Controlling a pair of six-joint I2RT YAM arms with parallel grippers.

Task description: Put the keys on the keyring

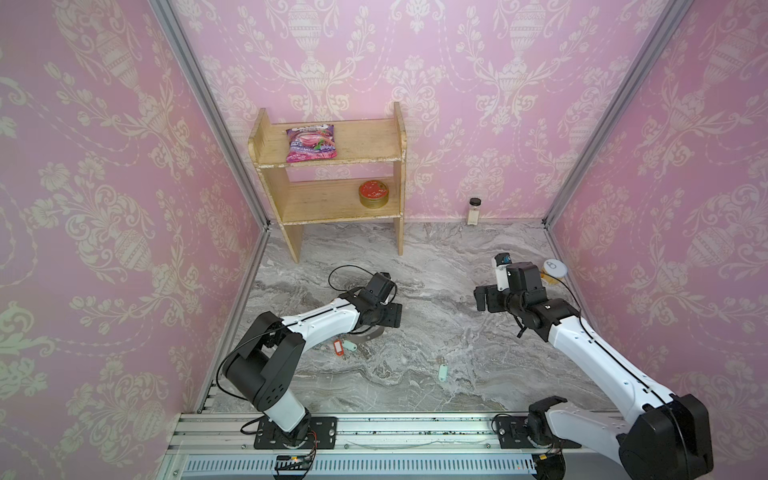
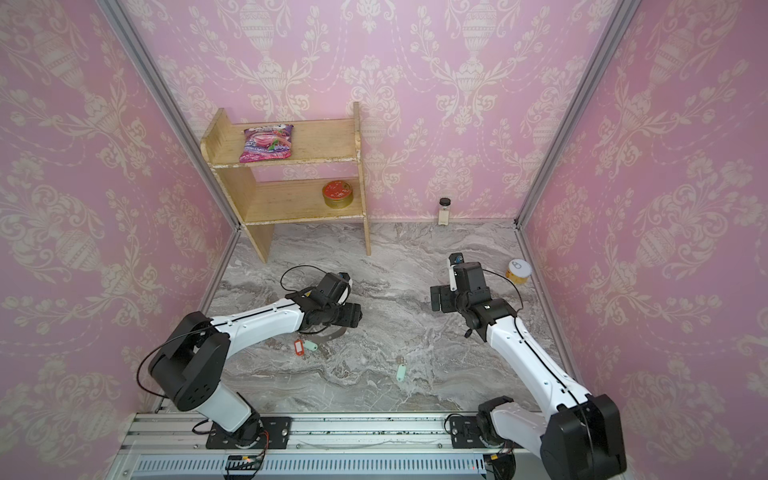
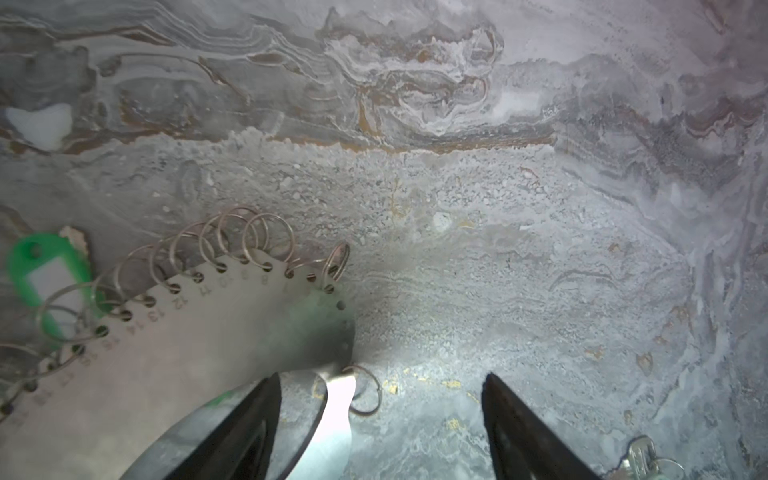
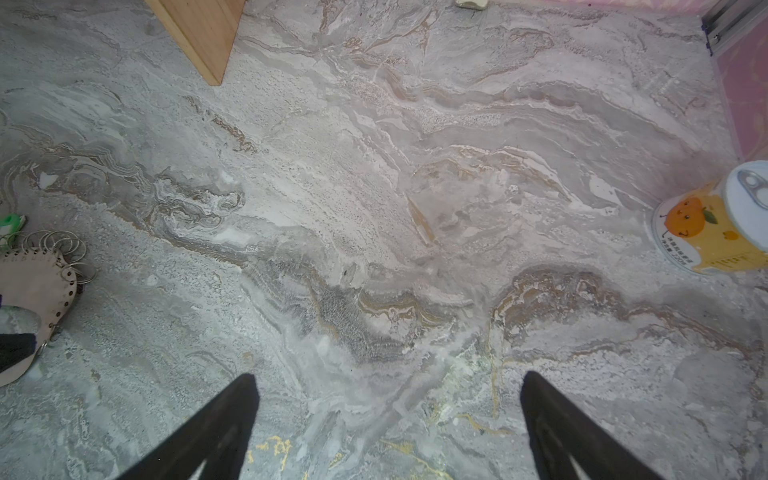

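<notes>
Left gripper [image 3: 380,376], jaws apart moving above the table by the thin keyring [image 3: 216,332], could slip off when closing; right gripper [image 4: 387,376] gapes idle.

Carrying surface: a grey marble-patterned desk [image 1: 436,266]. A wooden shelf [image 1: 400,137] stands on it at the back and serves as the reference point.

- Upper board of the shelf: one pink snack bag [image 1: 311,144], lying flat.
- Lower board: one round tin [image 1: 374,194] with a red lid, at the right end.
- Right of the shelf, against the back wall: a small dark-lidded jar [image 1: 473,211], upright.
- Further right of the shelf and nearer the front: a yellow can [image 1: 555,271], upright.
- In front of the shelf: the keyring [image 1: 370,336], partly hidden in both top views, with a red tag [image 1: 337,348] and a pale green tag [image 1: 348,345] just beside it.
- Further forward and to the right of that: the keys [image 1: 442,370], lying apart from the keyring.
</notes>
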